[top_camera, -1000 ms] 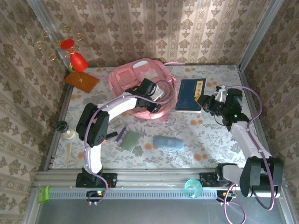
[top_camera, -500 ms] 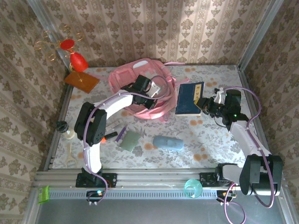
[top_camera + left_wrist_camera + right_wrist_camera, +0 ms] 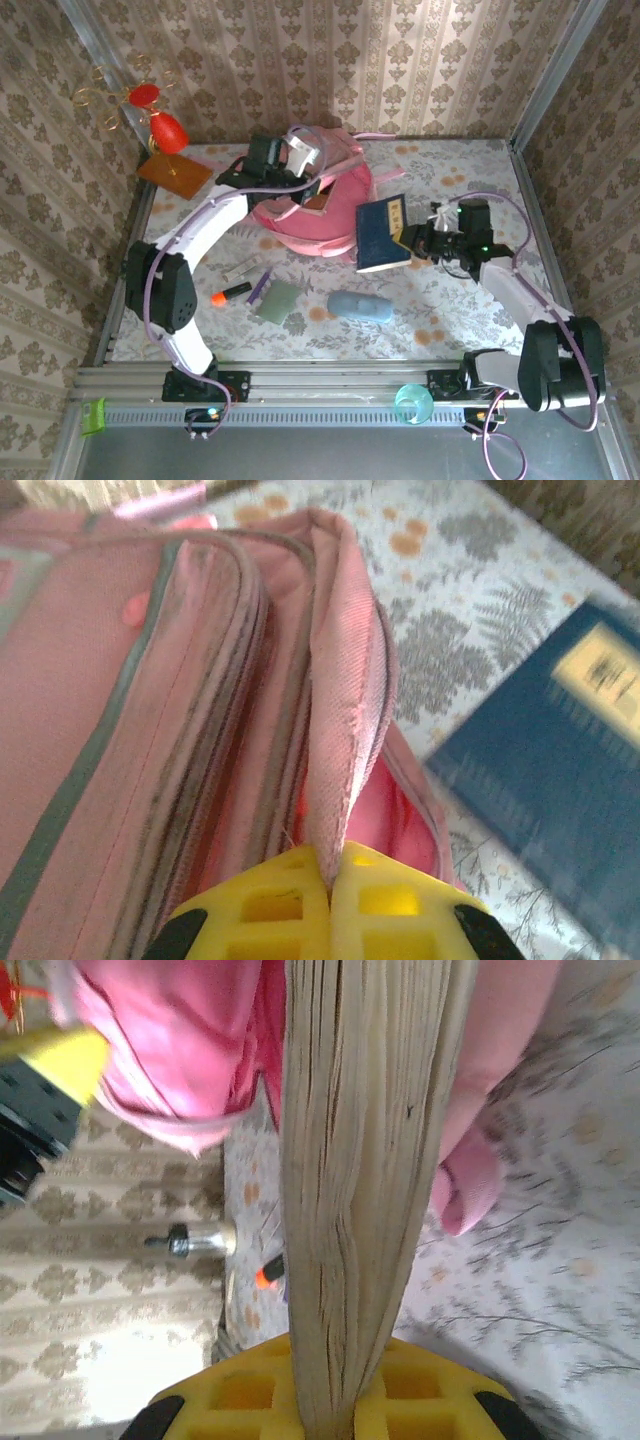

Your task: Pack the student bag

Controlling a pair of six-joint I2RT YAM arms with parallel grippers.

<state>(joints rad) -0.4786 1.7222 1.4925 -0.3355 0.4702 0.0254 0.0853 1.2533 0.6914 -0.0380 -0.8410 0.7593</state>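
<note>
Your table [image 3: 450, 165]: a flat top covered in white cloth printed with orange blossoms and grey-green ferns.
On it you have the student bag [image 3: 310, 205], a large soft pink fabric backpack, slumped at the far middle. In the far left corner sits a flat orange-brown board [image 3: 172, 172]. Nearer to you, well apart from the bag, lies a loose row: a short black marker with an orange tip [image 3: 230, 293], then a slim purple pen [image 3: 258, 287] just beside a flat grey-green rectangular pad [image 3: 279, 301]. To the right of the pad lies a pale blue oblong pouch [image 3: 360, 306].
</note>
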